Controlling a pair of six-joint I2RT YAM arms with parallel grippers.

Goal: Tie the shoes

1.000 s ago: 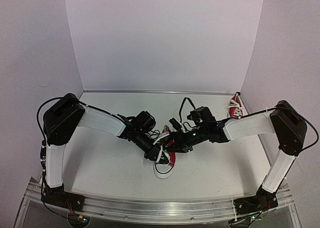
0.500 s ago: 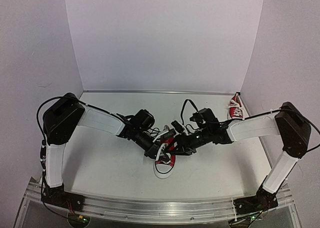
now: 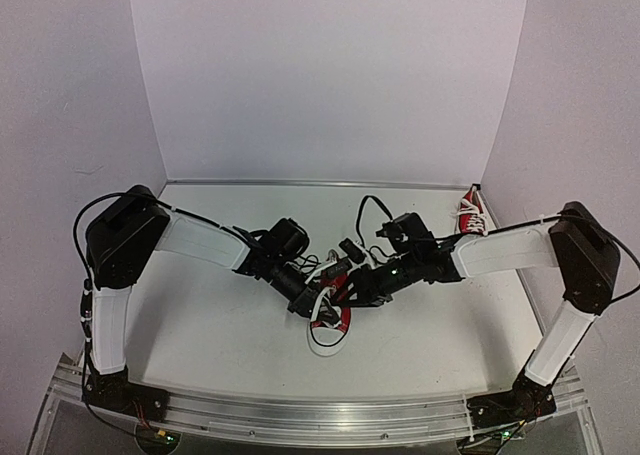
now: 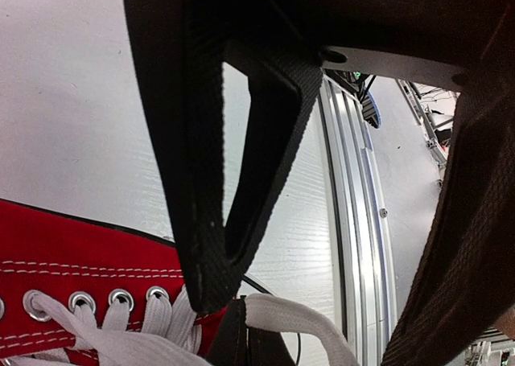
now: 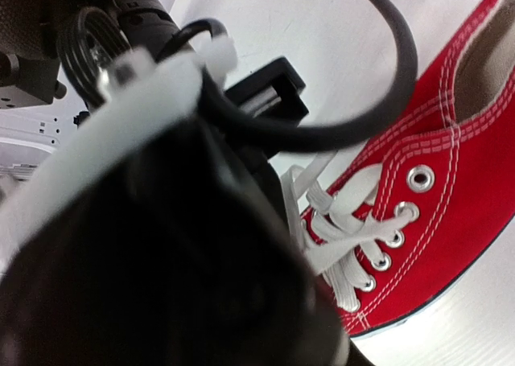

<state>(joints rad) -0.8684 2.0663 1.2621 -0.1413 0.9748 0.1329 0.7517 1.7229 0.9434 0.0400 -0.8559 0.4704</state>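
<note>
One red shoe [image 3: 333,323] with a white toe cap lies at the table's middle, toe toward me. My left gripper [image 3: 312,305] is at its left side. In the left wrist view the left gripper [image 4: 233,306] is open by a white lace [image 4: 298,330] just above the shoe's eyelets [image 4: 80,245]. My right gripper [image 3: 348,293] is over the shoe from the right. The right wrist view shows the red shoe [image 5: 451,221] and its crossed laces [image 5: 354,221], but a dark blurred mass hides the fingers. A second red shoe [image 3: 470,215] lies at the back right corner.
White walls close the table at the back and on both sides. A metal rail [image 3: 330,415] runs along the near edge and shows in the left wrist view [image 4: 354,245]. The right arm's black cable [image 5: 386,92] loops close over the shoe.
The right arm's wrist has shifted slightly right and back over the shoe. The left gripper stays in place, open.
</note>
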